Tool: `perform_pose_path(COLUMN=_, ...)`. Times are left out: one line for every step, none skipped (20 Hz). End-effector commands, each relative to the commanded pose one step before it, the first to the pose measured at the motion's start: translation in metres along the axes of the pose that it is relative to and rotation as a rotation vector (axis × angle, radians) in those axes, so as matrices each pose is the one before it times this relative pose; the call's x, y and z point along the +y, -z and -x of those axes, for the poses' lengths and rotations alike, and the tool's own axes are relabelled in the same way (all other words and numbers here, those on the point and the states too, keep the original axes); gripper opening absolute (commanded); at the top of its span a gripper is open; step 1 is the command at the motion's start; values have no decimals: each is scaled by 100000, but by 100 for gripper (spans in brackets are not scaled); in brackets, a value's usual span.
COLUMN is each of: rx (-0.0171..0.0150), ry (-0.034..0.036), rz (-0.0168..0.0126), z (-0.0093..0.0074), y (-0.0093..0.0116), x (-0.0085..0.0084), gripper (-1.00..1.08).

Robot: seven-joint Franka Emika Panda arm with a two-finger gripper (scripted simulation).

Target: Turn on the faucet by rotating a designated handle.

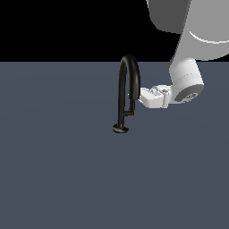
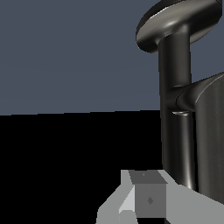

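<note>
Standing on the flat grey-blue surface [image 1: 53,179] in exterior view is the tall glossy black arched faucet [image 1: 121,80], w/ small round base. Its short thin black L-shaped handle [image 1: 130,109] branches low on the stem, toward the view's right. White claw [image 1: 142,95] is just beside the faucet; open or closed, cannot tell.

Wrist view: faucet stem [image 2: 175,131] close, grey claw finger [image 2: 148,197] near it.
</note>
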State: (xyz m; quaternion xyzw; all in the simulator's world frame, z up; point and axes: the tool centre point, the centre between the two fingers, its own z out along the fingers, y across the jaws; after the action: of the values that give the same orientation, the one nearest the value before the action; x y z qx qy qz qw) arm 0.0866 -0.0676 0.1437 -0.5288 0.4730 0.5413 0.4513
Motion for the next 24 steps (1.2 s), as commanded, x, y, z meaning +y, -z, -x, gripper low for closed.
perform_pose_path(rx=-798, ry=-535, rz=-711, z=-249, y=-89, x=-69, gripper=-100)
perform_pose_path(rx=50, ry=71, rz=45, z=18, y=-12, x=4, gripper=-100)
perform_pose_path(rx=57, ry=63, rz=48, z=26, y=-6, x=3, gripper=-100)
perform_pose_path(rx=0, ry=0, rz=0, z=0, y=0, x=0, gripper=-100)
perform_pose_path(rx=0, ry=0, rz=0, z=0, y=0, x=0, gripper=-100)
perform_pose_path(rx=0, ry=0, rz=0, z=0, y=0, x=0, gripper=-100)
perform_pose_path(rx=0, ry=0, rz=0, z=-1, y=20, x=16, gripper=-100)
perform_pose_path(rx=0, ry=0, rz=0, z=53, y=-2, x=161, gripper=-100)
perform_pose_path(rx=0, ry=0, rz=0, z=54, y=-2, x=164, gripper=-100)
perform_pose_path(rx=0, ry=0, rz=0, z=55, y=-2, x=167, gripper=-100)
perform_pose_path(rx=0, ry=0, rz=0, z=56, y=-2, x=169, gripper=-100)
perform_pose_path(rx=0, ry=0, rz=0, z=57, y=-2, x=172, gripper=-100)
perform_pose_path(rx=0, ry=0, rz=0, z=58, y=-2, x=175, gripper=-100)
perform_pose_path(rx=0, ry=0, rz=0, z=59, y=-2, x=178, gripper=-100)
perform_pose_path(rx=0, ry=0, rz=0, z=60, y=-2, x=181, gripper=-100)
perform_pose_path(rx=0, ry=0, rz=0, z=61, y=-2, x=184, gripper=-100)
perform_pose_path(rx=0, ry=0, rz=0, z=62, y=-2, x=187, gripper=-100)
perform_pose_path(rx=0, ry=0, rz=0, z=62, y=-2, x=190, gripper=-100)
perform_pose_path(rx=0, ry=0, rz=0, z=63, y=-2, x=193, gripper=-100)
perform_pose_path(rx=0, ry=0, rz=0, z=64, y=-1, x=195, gripper=-100)
perform_pose_path(rx=0, ry=0, rz=0, z=65, y=-1, x=198, gripper=-100)
perform_pose_path(rx=0, ry=0, rz=0, z=66, y=-1, x=201, gripper=-100)
perform_pose_path(rx=0, ry=0, rz=0, z=67, y=-1, x=204, gripper=-100)
perform_pose_path(rx=0, ry=0, rz=0, z=68, y=-1, x=207, gripper=-100)
